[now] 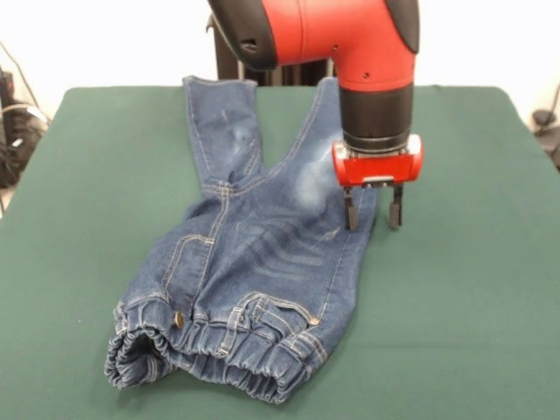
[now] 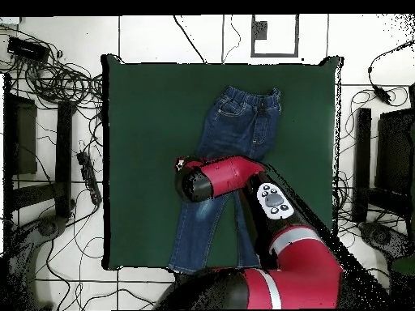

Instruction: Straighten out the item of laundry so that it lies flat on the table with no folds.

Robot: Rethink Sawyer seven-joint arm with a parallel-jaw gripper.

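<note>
The item of laundry [image 1: 262, 254], a small pair of blue jeans, lies on the green table [image 1: 464, 306] with its gathered waistband nearest the camera and its legs reaching toward the far edge. The waistband's left corner is bunched and curled over. My gripper [image 1: 373, 212] hangs open just above the cloth at the right leg's outer edge, with one fingertip [image 1: 350, 214] over the denim and the other over bare felt. From overhead, the jeans [image 2: 243, 121] run down the table [image 2: 138, 121], and the arm [image 2: 219, 176] covers their middle and hides the fingers.
Cables and black equipment [image 2: 20, 134] lie on the floor to the left of the table, and more black gear [image 2: 393, 154] stands to the right. Wide green felt lies on both sides of the jeans.
</note>
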